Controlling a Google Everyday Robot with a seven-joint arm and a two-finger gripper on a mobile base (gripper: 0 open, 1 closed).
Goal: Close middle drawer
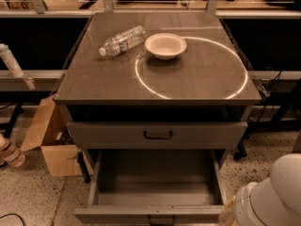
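The middle drawer (pixel 155 185) is a grey metal tray pulled far out towards me, and it is empty. Its low front panel (pixel 117 214) runs along the bottom edge, with a small dark handle (pixel 161 219) cut by the frame. The taller-fronted top drawer (pixel 108 134) above it stands a little proud of the cabinet, with its dark handle (pixel 158 135) in the middle. A white rounded part of my arm (pixel 270 197) fills the bottom right corner, beside the open drawer's right front corner. My gripper itself is out of view.
On the cabinet top (pixel 94 79) lie a clear plastic bottle (pixel 123 40) on its side and a white bowl (pixel 165 45), with a bright ring of light around the right half. An open cardboard box (pixel 44 135) stands on the floor to the left.
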